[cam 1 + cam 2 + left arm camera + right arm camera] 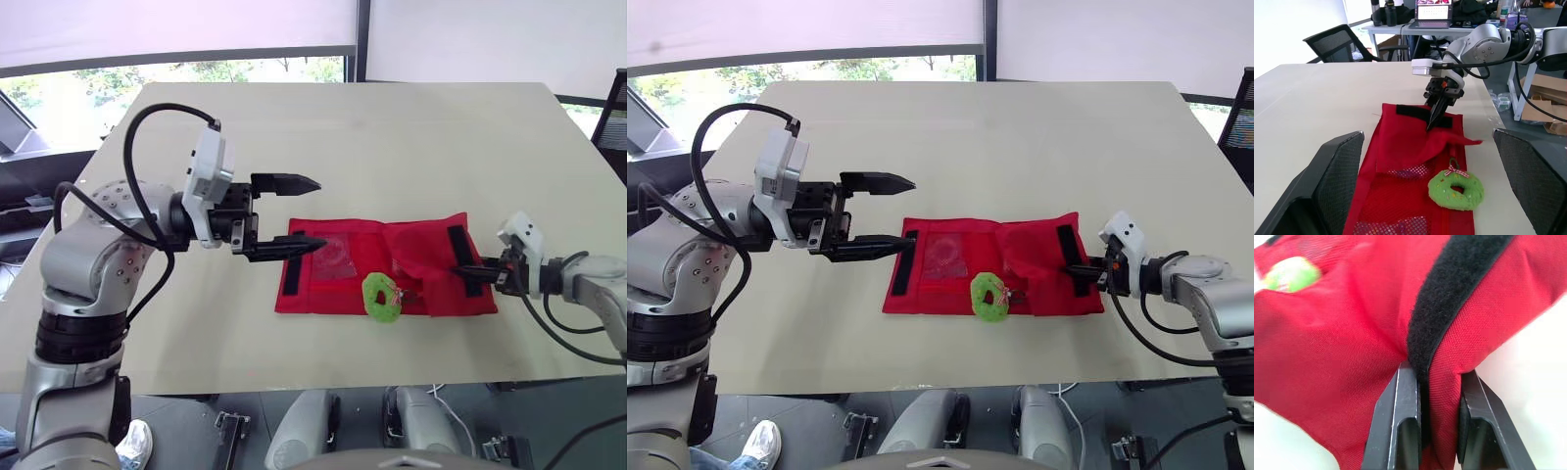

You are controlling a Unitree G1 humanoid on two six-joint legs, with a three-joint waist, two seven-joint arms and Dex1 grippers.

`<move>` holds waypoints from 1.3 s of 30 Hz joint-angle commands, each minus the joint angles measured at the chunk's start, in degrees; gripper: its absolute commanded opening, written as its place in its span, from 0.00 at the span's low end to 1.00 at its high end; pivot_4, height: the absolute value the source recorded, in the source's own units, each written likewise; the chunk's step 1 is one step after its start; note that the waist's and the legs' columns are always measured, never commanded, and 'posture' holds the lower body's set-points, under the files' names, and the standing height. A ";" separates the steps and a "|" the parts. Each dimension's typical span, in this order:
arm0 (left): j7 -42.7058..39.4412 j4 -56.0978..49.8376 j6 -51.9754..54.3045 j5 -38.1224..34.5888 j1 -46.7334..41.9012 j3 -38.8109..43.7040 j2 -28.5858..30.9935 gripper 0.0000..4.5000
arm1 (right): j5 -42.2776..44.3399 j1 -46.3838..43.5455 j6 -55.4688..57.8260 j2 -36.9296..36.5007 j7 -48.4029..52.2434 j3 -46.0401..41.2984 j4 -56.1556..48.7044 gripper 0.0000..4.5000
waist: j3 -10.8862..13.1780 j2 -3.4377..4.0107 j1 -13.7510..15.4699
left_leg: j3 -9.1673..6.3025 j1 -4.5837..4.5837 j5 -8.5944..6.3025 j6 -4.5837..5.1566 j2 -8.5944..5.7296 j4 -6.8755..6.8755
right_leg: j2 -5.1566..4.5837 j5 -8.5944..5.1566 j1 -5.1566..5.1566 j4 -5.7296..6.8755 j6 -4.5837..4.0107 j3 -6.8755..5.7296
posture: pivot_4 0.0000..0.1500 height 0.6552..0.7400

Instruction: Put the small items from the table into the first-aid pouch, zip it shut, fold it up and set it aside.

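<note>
**First-aid pouch pinched at its 3 o'clock end, ready to fold**

First-aid pouch [421, 250] lies opened flat on the table [392, 137], close to the 6 o'clock edge. Our right gripper [462, 267] is clamped on a raised pleat of red cloth at the pouch's 3 o'clock end, with the black hook-and-loop strip [1449, 298] caught between the fingers. Our left gripper [319, 212] is spread wide and holds nothing. Its lower finger hovers over the pouch's 9 o'clock end.

We judge the pouch light, soft and floppy. It will drape and slide rather than hinge, so the 9 o'clock end probably wants pinning while the other end is carried over. A green plush wreath [382, 297] rests on the 6 o'clock hem and could snag in the fold. We cannot tell whether the zip is closed. Toward 12 o'clock the table is bare, which gives room for setting the pouch aside; toward 6 o'clock the table edge is near.
</note>
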 commanded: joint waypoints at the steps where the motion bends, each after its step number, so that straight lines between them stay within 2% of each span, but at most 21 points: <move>1: -0.15 -1.58 -0.78 -0.47 -0.01 1.20 0.68 1.00 | -2.62 -0.40 -0.08 0.52 -3.40 -0.29 1.23 0.05 | 0.00 0.00 -0.06 | 0.01 0.02 0.00 -0.01 0.00 0.00 | 0.00 0.01 0.00 0.01 -0.01 0.00 | 1.00 0.99; 4: -0.22 -1.69 -0.88 -0.44 0.14 1.28 0.77 1.00 | -1.31 1.10 1.08 0.01 -1.84 -0.32 -1.19 0.05 | 0.00 0.00 -0.06 | 0.01 0.02 0.01 -0.01 0.01 0.00 | 0.01 0.02 0.00 0.01 -0.03 0.00 | 1.00 0.99; 5: -0.21 -1.71 -0.84 -0.52 0.18 1.38 0.80 1.00 | -0.52 1.89 1.86 -0.24 -1.27 -0.50 -2.44 0.28 | 0.00 0.00 -0.04 | 0.01 0.02 0.01 -0.01 0.01 0.00 | 0.01 0.02 0.00 0.01 -0.03 0.00 | 1.00 0.99; 6: -0.20 -1.67 -0.88 -0.46 0.18 1.34 0.77 1.00 | 0.19 2.78 2.58 -0.54 -0.82 -0.79 -3.68 0.36 | 0.00 0.00 -0.02 | 0.00 0.02 0.00 -0.01 0.01 0.00 | 0.00 0.02 0.00 0.01 -0.03 0.00 | 1.00 0.99; 8: -0.18 -1.75 -0.85 -0.50 0.30 1.37 0.75 1.00 | 0.58 3.93 3.04 -0.64 -0.96 -1.46 -5.27 0.59 | 0.00 0.00 -0.02 | -0.01 0.01 0.00 -0.01 0.01 -0.01 | 0.00 0.01 -0.01 0.01 -0.03 0.00 | 1.00 0.99; 9: -0.20 -1.78 -0.86 -0.49 0.33 1.30 0.72 1.00 | 0.54 4.21 2.84 -0.48 -1.58 -2.13 -5.64 0.63 | 0.00 0.00 0.00 | -0.01 0.01 0.00 -0.01 0.01 -0.01 | 0.00 0.01 -0.01 0.01 -0.03 0.00 | 1.00 0.99; 10: -0.24 -1.79 -0.87 -0.50 0.37 1.29 0.71 1.00 | 0.53 4.55 2.31 -0.47 -1.87 -2.81 -6.13 0.77 | 0.00 0.00 -0.01 | -0.01 0.01 0.00 -0.01 0.01 -0.01 | 0.00 0.01 -0.01 0.00 -0.03 0.00 | 1.00 0.99; 11: -0.26 -1.74 -0.84 -0.51 0.31 1.26 0.70 1.00 | 0.88 4.94 2.00 -0.57 -2.05 -3.91 -6.73 0.82 | 0.00 0.00 0.00 | -0.01 0.01 0.00 -0.01 0.01 -0.01 | 0.00 0.01 -0.01 0.00 -0.03 0.00 | 1.00 0.99; 13: -0.34 -1.62 -0.83 -0.51 0.19 1.25 0.74 1.00 | 1.88 5.62 2.13 -1.15 -1.87 -5.78 -7.92 0.99 | 0.01 0.01 0.01 | -0.01 0.00 0.00 -0.01 0.01 -0.01 | 0.00 0.01 -0.02 0.00 -0.03 0.00 | 1.00 0.99; 19: -0.81 -1.41 -0.80 -0.45 0.42 1.31 0.96 1.00 | 4.25 8.39 -2.86 -2.67 -0.26 -14.03 -10.88 0.99 | 0.03 0.04 0.05 | 0.00 -0.04 0.00 -0.01 0.00 -0.01 | 0.00 0.02 -0.04 0.00 -0.02 0.00 | 1.00 0.99; 23: -0.82 -1.14 -0.78 -0.11 1.32 1.43 1.24 1.00 | 5.61 7.86 -10.34 2.01 -1.57 -18.32 -10.52 0.99 | 0.03 0.03 0.04 | -0.01 -0.03 0.00 -0.01 0.01 -0.02 | 0.01 0.01 -0.04 0.00 -0.02 0.00 | 1.00 0.99; 27: 0.84 -1.20 -0.58 0.49 4.79 2.69 1.54 1.00 | 8.57 9.43 -15.42 7.52 -0.60 -18.65 -13.47 0.99 | 0.04 0.06 -0.08 | 0.01 -0.01 0.00 -0.01 0.02 -0.05 | 0.03 0.01 -0.05 0.01 -0.03 0.02 | 1.00 0.99; 31: 6.39 -3.54 -0.68 0.40 10.24 5.20 -0.34 1.00 | 8.46 11.86 -17.43 9.33 -1.31 -17.86 -15.93 0.99 | 0.05 0.08 0.09 | 0.00 -0.02 0.00 -0.01 0.02 -0.05 | 0.00 0.01 -0.06 0.00 -0.02 0.03 | 1.00 0.99; 36: 11.24 -7.82 -1.05 1.71 17.06 5.94 -1.25 1.00 | 10.50 15.26 -16.54 5.29 4.38 -18.07 -17.60 0.99 | 0.05 0.09 0.24 | 0.00 -0.02 -0.01 0.00 0.00 -0.06 | -0.06 0.01 -0.06 -0.01 -0.03 0.03 | 1.00 0.99; 39: 19.50 -10.40 -0.49 4.20 22.07 6.20 -4.60 1.00 | 9.87 16.78 -19.90 2.96 6.87 -19.32 -18.70 0.99 | 0.04 0.11 0.24 | 0.00 -0.03 -0.01 0.01 0.00 -0.06 | -0.08 0.01 -0.06 -0.01 -0.03 0.03 | 1.00 0.99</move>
